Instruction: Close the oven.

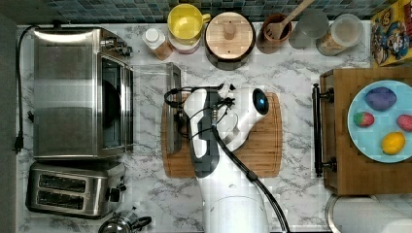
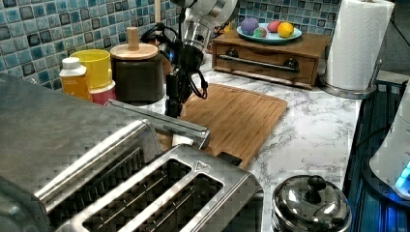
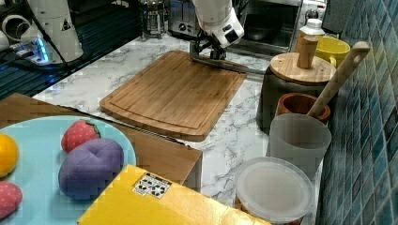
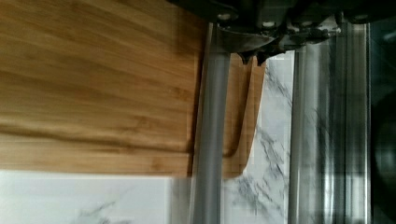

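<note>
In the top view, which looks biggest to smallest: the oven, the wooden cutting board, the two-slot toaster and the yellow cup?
1. oven
2. cutting board, partly hidden by the arm
3. toaster
4. yellow cup
The order is clear as they appear from above.

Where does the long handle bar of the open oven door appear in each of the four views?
Top view: handle bar just left of centre, at the wooden cutting board's left edge.
Left view: centre, handle bar below the gripper.
Right view: upper centre, handle bar along the board's far edge.
Wrist view: upright grey handle bar crossing the board.
Shared landmark: the wooden cutting board.
</note>
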